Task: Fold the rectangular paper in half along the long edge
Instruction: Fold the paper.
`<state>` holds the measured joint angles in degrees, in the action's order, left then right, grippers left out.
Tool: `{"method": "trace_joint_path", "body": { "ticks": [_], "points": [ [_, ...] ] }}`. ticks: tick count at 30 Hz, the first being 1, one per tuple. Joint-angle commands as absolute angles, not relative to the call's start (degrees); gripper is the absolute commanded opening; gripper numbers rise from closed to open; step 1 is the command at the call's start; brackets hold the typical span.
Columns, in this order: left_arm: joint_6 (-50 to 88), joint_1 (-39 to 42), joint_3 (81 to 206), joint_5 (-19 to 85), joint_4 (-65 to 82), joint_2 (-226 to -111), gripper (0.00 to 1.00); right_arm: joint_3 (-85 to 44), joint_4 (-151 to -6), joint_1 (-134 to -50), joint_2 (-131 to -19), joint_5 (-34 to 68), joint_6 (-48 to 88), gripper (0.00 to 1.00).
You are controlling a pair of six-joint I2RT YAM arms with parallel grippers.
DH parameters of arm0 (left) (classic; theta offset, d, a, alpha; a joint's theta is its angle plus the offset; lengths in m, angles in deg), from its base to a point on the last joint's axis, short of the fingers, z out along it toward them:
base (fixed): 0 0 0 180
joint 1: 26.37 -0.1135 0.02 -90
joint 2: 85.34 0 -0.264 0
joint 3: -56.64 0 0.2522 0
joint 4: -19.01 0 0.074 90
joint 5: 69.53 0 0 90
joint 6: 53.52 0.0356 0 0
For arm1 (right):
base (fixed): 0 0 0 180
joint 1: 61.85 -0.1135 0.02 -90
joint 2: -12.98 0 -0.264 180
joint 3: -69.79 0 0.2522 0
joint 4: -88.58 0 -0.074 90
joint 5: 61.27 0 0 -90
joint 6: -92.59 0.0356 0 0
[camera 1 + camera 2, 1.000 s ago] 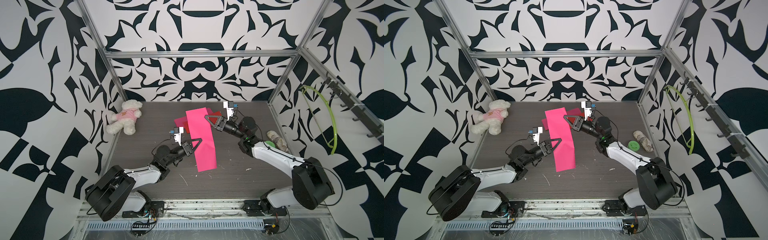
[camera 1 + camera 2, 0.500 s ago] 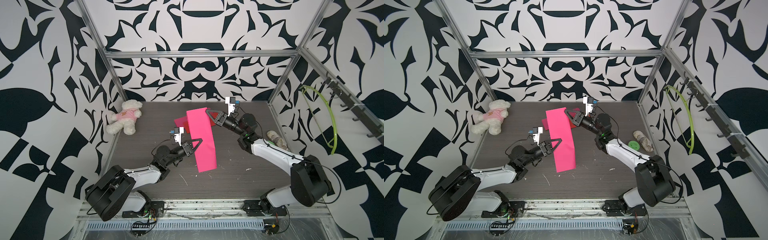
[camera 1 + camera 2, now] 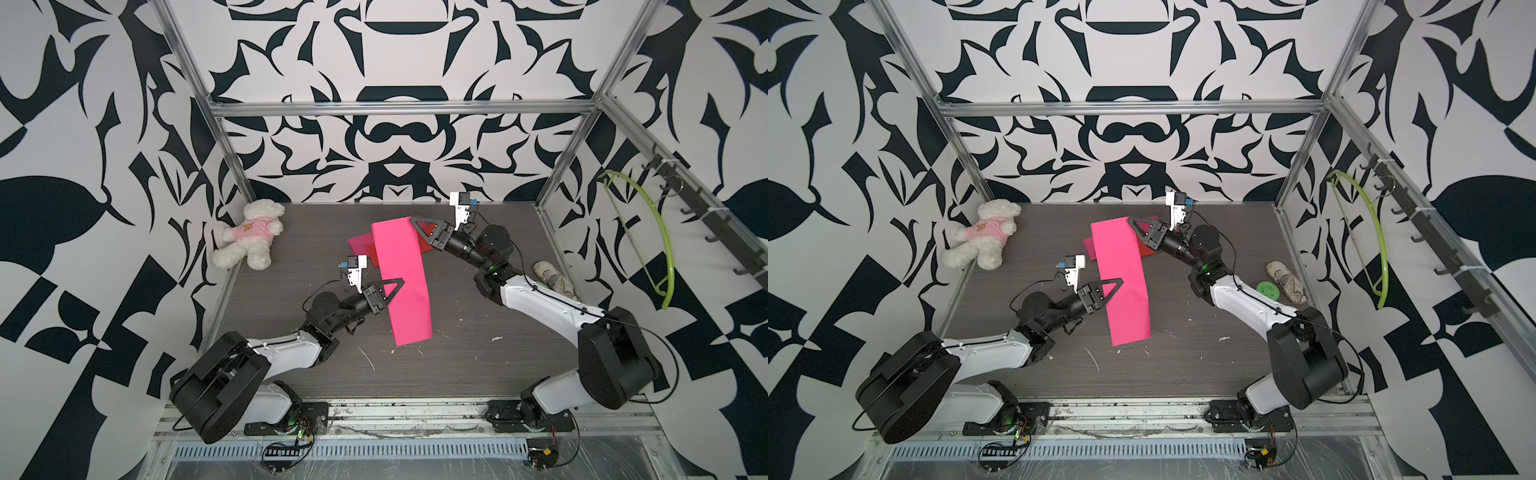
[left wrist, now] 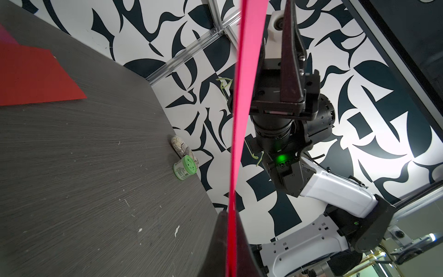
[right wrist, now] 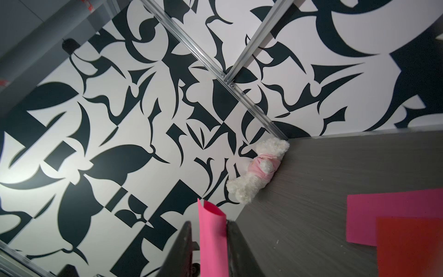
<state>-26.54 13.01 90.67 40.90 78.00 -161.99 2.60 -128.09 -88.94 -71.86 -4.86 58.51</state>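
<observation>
The desk (image 3: 478, 374) lies below both claws. The pink paper (image 3: 405, 291) is raised over it, spanning from 1 claw to the other. The left claw (image 3: 395, 285) is clamped on 1 long edge near mid-length. The right claw (image 3: 414, 221) is clamped near a corner of 1 short end. Expect a light, thin, floppy sheet that creases easily: grip at edges only. 2 spare sheets (image 5: 383, 208) lie flat beneath the right claw. A green jar (image 3: 1267, 289) by the right forearm is capped; contents not visible.
</observation>
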Motion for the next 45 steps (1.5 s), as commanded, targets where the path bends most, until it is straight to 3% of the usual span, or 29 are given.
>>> {"method": "trace_joint_path", "body": {
  "ticks": [1,2,3,5,8,13,17,27,28,30,34,36,37,39,40,42,45],
  "points": [
    [-25.8,13.0,90.0,41.1,78.6,-160.7,0.0,0.9,-130.7,-88.9,-70.7,-6.7,58.4,0.0],
    [-25.8,13.0,90.1,41.0,78.6,-160.7,0.0,1.2,-130.5,-88.9,-70.4,-6.8,58.5,0.0],
    [-25.8,13.0,90.4,41.0,78.6,-160.7,0.0,1.6,-130.2,-88.9,-70.0,-6.9,58.5,0.06],
    [-25.8,13.0,90.9,41.0,78.6,-160.8,0.0,3.1,-129.8,-88.9,-69.0,-7.3,58.3,0.36],
    [-25.7,13.0,91.8,40.7,78.9,-160.6,0.0,5.7,-130.0,-88.9,-67.5,-8.2,58.8,0.55],
    [-24.4,12.7,93.8,40.1,77.0,-160.1,0.0,12.4,-130.8,-89.0,-64.0,-7.3,61.0,0.65],
    [-24.1,11.8,94.8,39.9,76.7,-160.5,0.0,17.0,-131.1,-89.4,-61.0,-5.9,62.4,0.66],
    [-25.6,9.4,99.2,41.1,78.2,-163.8,0.0,22.7,-131.3,-91.3,-57.2,-4.1,64.2,0.55],
    [-25.8,9.3,99.5,41.1,78.4,-164.2,0.0,22.9,-131.7,-91.3,-57.2,-4.1,64.5,0.43],
    [-26.2,9.1,99.8,41.1,79.1,-164.9,0.0,23.1,-132.4,-91.3,-57.3,-3.8,64.9,0.0],
    [-27.0,8.5,99.5,39.8,80.6,-165.6,0.0,23.1,-132.4,-91.3,-57.3,-3.4,65.2,0.02],
    [-27.2,8.2,99.3,39.1,81.6,-165.7,0.0,23.5,-132.0,-91.3,-57.0,-2.3,65.2,0.36],
    [-27.8,7.9,98.9,38.4,83.5,-166.2,0.0,23.6,-131.8,-91.3,-56.9,-2.0,65.1,0.46],
    [-29.9,7.1,98.4,37.8,87.5,-168.0,0.0,23.8,-131.8,-91.3,-56.8,-2.3,65.0,0.51],
    [-30.8,6.6,98.8,38.1,87.6,-168.8,0.0,23.9,-131.9,-91.4,-56.9,-2.4,65.2,0.43],
    [-30.7,6.6,99.4,38.3,87.7,-169.7,0.0,23.9,-132.1,-91.5,-57.2,-3.0,65.4,0.04],
    [-30.8,6.5,100.3,38.1,87.7,-170.2,0.0,24.0,-132.1,-91.8,-57.5,-3.3,65.6,0.0]
  ]
}}
